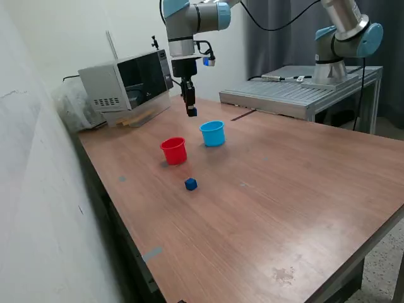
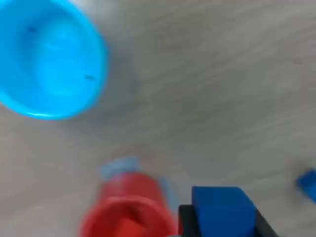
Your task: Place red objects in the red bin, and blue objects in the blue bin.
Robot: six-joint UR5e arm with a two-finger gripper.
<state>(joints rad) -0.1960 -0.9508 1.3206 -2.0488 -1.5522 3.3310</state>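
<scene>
A dark blue cube (image 1: pixel 192 112) sits pinched between the fingers of the tool (image 1: pixel 191 111), which is closed on it and hangs in the air in the upper middle of the exterior view, above the tabletop (image 1: pixel 284 189) and behind the two cups. In the wrist view the same held cube (image 2: pixel 221 210) fills the lower right of the frame, with the dark fingers on either side of it. The light blue cup (image 1: pixel 213 133) stands upright just below and to the right of the tool in the exterior view; in the wrist view it shows as an open blue ring (image 2: pixel 47 59) in the upper left, and nothing can be made out inside it. The red cup (image 1: pixel 173 151) stands near it, to its lower left in the exterior view, and appears blurred at the bottom of the wrist view (image 2: pixel 128 212); its contents cannot be told. A second dark blue cube (image 1: pixel 191 184) lies alone on the tabletop below the red cup, nearer the frame's centre. A microwave oven (image 1: pixel 126 82) stands at the upper left, and a grey metal stand (image 1: pixel 297 91) at the upper right.
</scene>
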